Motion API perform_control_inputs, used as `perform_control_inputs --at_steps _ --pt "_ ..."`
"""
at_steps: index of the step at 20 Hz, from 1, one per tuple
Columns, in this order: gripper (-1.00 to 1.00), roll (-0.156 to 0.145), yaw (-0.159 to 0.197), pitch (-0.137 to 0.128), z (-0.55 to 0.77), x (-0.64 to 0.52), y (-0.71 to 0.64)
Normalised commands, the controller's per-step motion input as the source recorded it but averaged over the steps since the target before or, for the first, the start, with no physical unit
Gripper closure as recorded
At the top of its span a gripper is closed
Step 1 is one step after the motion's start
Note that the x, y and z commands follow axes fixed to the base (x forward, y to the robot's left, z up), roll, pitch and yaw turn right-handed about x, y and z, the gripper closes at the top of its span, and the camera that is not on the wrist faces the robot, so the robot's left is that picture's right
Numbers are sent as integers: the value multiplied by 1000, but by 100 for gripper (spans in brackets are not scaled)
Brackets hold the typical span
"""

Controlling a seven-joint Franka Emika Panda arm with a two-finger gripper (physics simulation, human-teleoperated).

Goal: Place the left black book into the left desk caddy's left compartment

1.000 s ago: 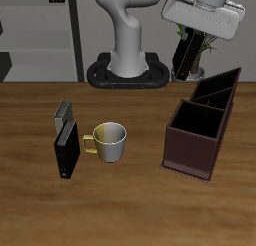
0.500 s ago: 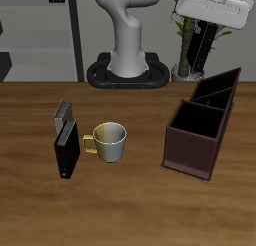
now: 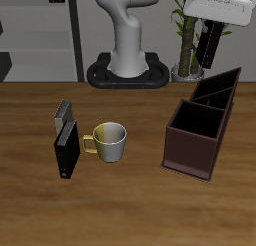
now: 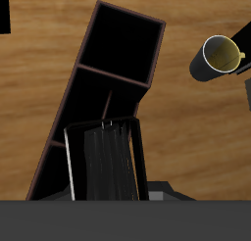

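The left black book (image 3: 215,45) hangs in the air under the gripper (image 3: 218,20), well above the table and over the far end of the left desk caddy (image 3: 205,125). Its long axis runs close to vertical, top edge clamped in the fingers, bottom edge pointing down toward the caddy's rear compartment. In the wrist view the book (image 4: 106,162) appears edge-on as a dark slab with pale page edges, with the caddy (image 4: 103,98) below it, divider and both black-lined compartments visible. The gripper is clenched on the book.

The caddy stands on the wooden table (image 3: 130,205) with its long axis running from about 7 o'clock near the front to 1 o'clock at the back. It is dark reddish-brown with a slanted rim.

The table is brown wood grain. Behind it stands the robot's white base on a black plate (image 3: 127,72), with grey shelving behind and a green plant (image 3: 187,35) at the back near 1 o'clock.

Counted: one caddy in view, one white mug (image 3: 108,140) with a yellow handle near the centre, seen also from the wrist camera (image 4: 222,57), and two more books at 9 o'clock, a grey one (image 3: 63,115) and a black one (image 3: 67,151) just in front of it, both standing.
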Motion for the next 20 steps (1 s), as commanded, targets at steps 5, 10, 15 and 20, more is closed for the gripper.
perform_control_inputs --at_steps 5,10,15,20 --pt "100 23 -111 24 -203 -196 94" --pt "100 9 -67 16 -147 -101 84" --pt "100 43 -90 28 -126 -185 139" --pt "100 46 -42 6 -92 -167 217"
